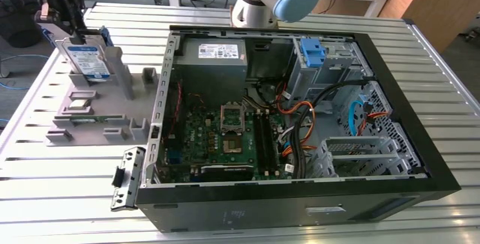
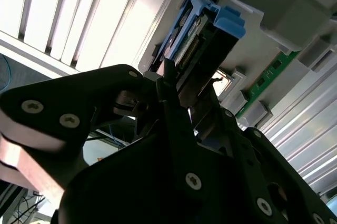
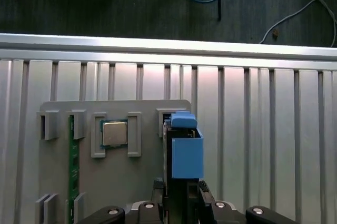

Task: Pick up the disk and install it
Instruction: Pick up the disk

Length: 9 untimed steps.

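Note:
The disk [image 1: 87, 58], a silver drive with a white-and-blue label and blue rails, stands upright at the back of the grey fixture [image 1: 112, 100] on the exterior view's left. My gripper [image 1: 75, 32] comes down on its top edge and is shut on it. In the first wrist view the disk [image 3: 184, 153] shows edge-on, its blue rail between the black fingers of the gripper [image 3: 180, 195]. In the second wrist view the disk [image 2: 202, 34] runs out from the gripper [image 2: 176, 84] toward the fixture. Its lower edge still sits in the slot.
The open computer case [image 1: 428, 143] lies on the exterior view's right, with a motherboard [image 1: 225, 137], cables, a grey box with a white sticker [image 1: 217, 53] and a blue bracket [image 1: 311, 50] in the drive bay. The fixture also holds a chip [image 3: 114, 133] and a green memory stick [image 3: 72, 171].

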Tool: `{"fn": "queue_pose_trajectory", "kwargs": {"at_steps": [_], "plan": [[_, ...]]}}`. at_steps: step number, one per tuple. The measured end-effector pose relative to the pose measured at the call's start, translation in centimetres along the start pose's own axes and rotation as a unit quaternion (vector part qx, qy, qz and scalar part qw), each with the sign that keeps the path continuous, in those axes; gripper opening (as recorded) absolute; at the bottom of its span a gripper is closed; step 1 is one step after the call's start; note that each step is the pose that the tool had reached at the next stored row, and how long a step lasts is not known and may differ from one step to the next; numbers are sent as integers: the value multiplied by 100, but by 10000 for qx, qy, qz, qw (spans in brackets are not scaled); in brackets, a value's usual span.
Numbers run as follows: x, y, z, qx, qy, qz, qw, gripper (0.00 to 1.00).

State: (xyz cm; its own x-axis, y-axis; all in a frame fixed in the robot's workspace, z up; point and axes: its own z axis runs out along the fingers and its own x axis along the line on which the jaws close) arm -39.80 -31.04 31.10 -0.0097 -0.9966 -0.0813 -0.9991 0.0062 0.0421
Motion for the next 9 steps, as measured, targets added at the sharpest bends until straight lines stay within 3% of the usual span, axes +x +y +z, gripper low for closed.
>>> {"fn": "queue_pose_trajectory", "kwargs": {"at_steps": [7,9], "plan": [[1,0,6,6,-1,64,10000,36],[1,7,12,6,29,67,10000,36]]}}
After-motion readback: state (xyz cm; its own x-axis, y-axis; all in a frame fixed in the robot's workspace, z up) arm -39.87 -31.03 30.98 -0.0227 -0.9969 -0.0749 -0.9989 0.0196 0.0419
